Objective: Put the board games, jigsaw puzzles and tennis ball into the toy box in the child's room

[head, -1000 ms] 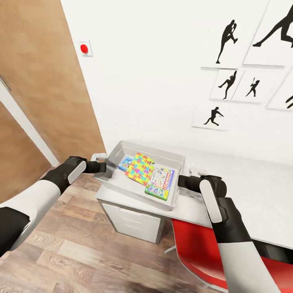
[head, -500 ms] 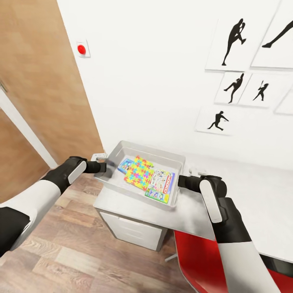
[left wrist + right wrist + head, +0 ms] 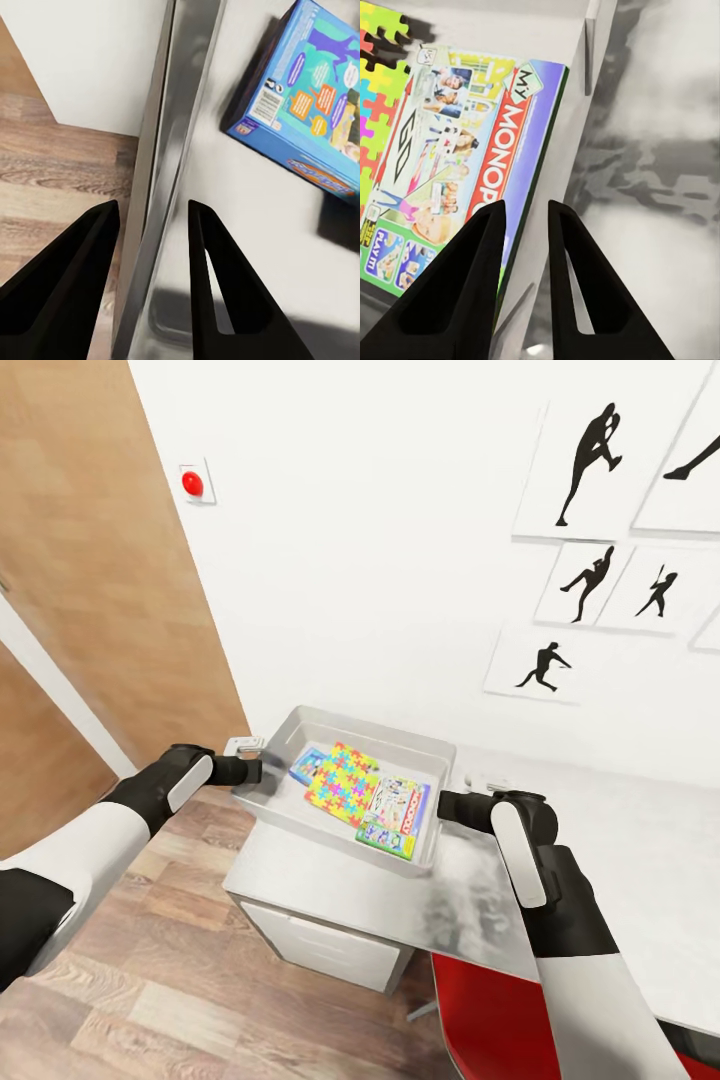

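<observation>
The grey toy box (image 3: 370, 722) is held between my two arms over the left end of the white table (image 3: 620, 860). My left gripper (image 3: 252, 768) is shut on its left wall (image 3: 169, 172), with one finger on each side. My right gripper (image 3: 445, 807) is shut on the right wall (image 3: 574, 165) in the same way. Inside the box lie a blue board game (image 3: 308, 763), a bright jigsaw puzzle (image 3: 343, 783) and a Monopoly board game (image 3: 395, 816). The wrist views show the blue game (image 3: 315, 112) and the Monopoly game (image 3: 457, 195) close up. The tennis ball is out of sight.
A drawer unit (image 3: 320, 950) stands under the table's left end, and a red chair (image 3: 500, 1020) sits by my right arm. A wooden door (image 3: 90, 610) is at the left. The white wall behind carries a red button (image 3: 192, 483) and silhouette pictures (image 3: 590, 460).
The whole view has shifted, so the camera moved. The box stays gripped in the same place between my arms, and more of the table's left end now shows beneath it.
</observation>
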Controlling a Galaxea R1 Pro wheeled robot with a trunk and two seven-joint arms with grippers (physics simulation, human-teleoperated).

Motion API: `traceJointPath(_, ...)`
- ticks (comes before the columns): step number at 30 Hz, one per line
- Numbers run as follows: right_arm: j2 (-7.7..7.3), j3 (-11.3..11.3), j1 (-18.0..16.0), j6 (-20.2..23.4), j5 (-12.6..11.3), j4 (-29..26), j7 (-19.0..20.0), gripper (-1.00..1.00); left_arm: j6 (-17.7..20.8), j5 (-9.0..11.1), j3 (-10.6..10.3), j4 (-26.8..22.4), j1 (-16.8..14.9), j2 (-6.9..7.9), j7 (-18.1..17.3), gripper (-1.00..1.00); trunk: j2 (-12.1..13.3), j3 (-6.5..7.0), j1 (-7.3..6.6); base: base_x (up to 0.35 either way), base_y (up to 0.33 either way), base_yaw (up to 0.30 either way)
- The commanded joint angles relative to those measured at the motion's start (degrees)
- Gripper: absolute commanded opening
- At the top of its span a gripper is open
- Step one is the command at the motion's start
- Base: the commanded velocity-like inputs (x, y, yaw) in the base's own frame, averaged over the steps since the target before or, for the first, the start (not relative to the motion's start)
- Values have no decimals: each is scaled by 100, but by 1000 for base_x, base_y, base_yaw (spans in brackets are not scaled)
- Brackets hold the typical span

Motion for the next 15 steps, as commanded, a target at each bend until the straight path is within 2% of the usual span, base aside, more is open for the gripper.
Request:
traceJointPath(1,5,246,-9,14,-449,-13,-31,-100,125,181,-283,-5,-2,-9,-25,-100,-10,-8,3,16,0,0)
traceJointPath(15,-5,239,-12,14,-450,-20,-35,-100,122,170,-283,-5,-2,-61,-24,-100,-10,-8,3,4,0,0)
